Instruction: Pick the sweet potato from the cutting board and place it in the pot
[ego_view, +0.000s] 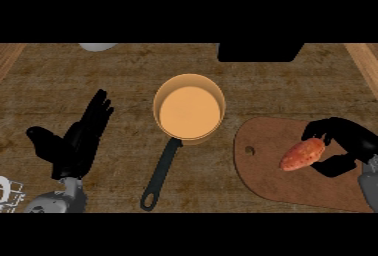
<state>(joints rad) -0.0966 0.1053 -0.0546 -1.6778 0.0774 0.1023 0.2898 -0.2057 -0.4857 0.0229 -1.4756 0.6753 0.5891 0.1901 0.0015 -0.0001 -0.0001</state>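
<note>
Right hand (347, 145): over board (258, 170) right edge, fingers and thumb curled round sweet potato (302, 155), which lies tilted on board. Left hand (77, 140): near counter left edge, fingers straight, thumb splayed. Pot (189, 111): counter centre, handle toward front edge.

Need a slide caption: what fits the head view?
Right hand curled around the sweet potato on the cutting board, orange pot alongside, left hand resting open.

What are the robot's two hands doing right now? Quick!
Left hand: open, fingers straight, holding nothing, resting left of the pot.
Right hand: curled round the sweet potato over the cutting board.
</note>
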